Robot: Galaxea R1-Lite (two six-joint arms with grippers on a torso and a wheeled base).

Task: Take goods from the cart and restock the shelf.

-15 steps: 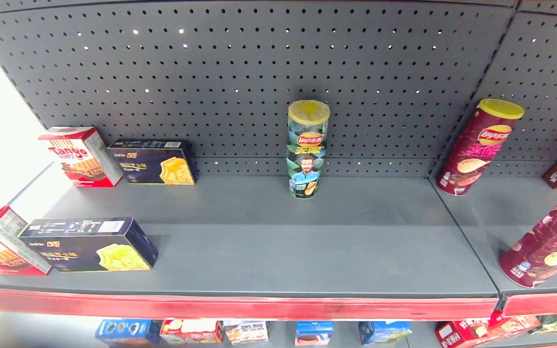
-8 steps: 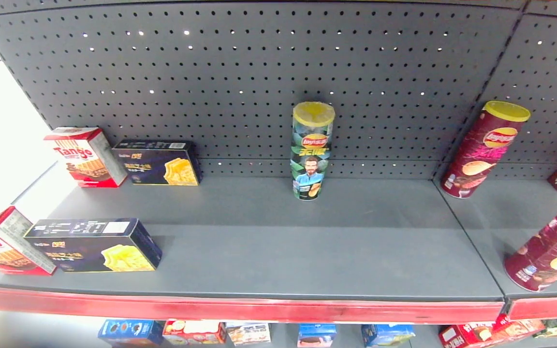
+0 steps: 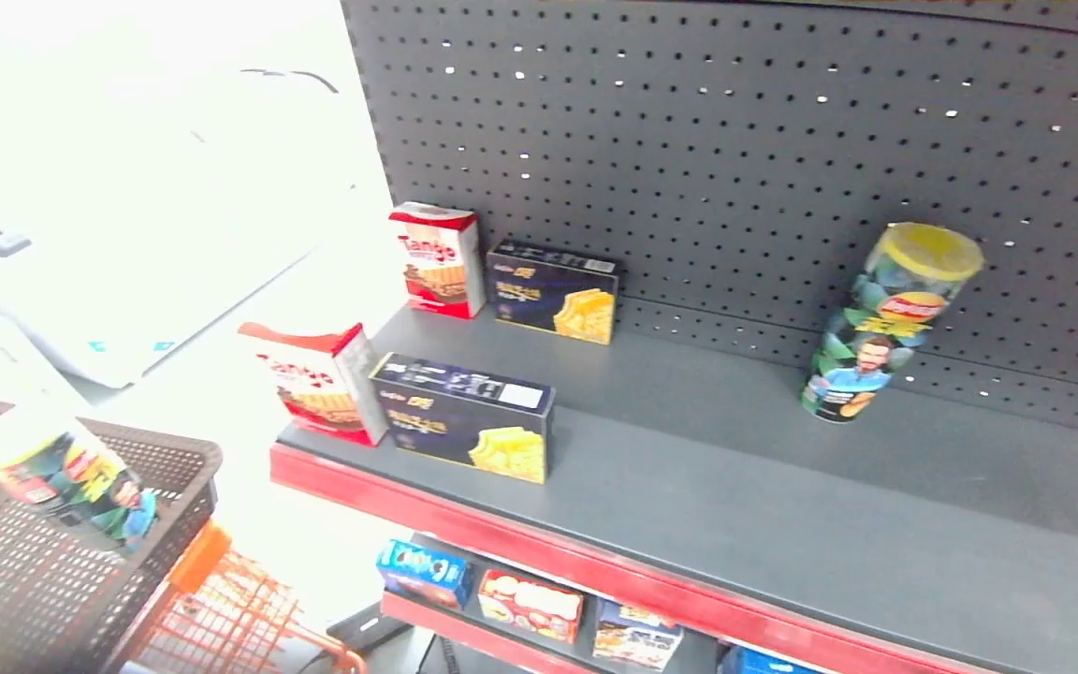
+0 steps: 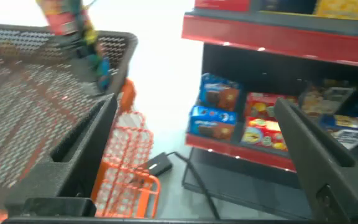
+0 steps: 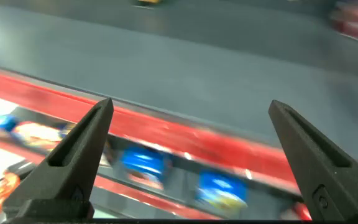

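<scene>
A dark mesh cart basket point(image 3: 174, 459) sits at the lower left on an orange cart frame point(image 3: 240, 608), and a green chips can point(image 3: 62, 482) stands in it. The grey shelf point(image 3: 689, 487) with its red front edge holds an upright, matching green chips can point(image 3: 885, 323) near the pegboard. My left gripper point(image 4: 194, 106) is open and holds nothing; it hangs between the basket point(image 4: 36, 99) with its can point(image 4: 73, 31) and the lower shelf. My right gripper point(image 5: 191, 106) is open in front of the shelf's red edge point(image 5: 166, 118).
Two red wafer boxes point(image 3: 436, 260) point(image 3: 324, 379) and two dark blue boxes point(image 3: 553, 292) point(image 3: 464, 417) stand on the shelf's left end. The stretch between them and the upright can is bare. Small snack boxes point(image 3: 530, 604) line the shelf below.
The whole head view has swung to the left, so the camera moved. The cart basket with its can has come into view and the red cans on the right have left it.
</scene>
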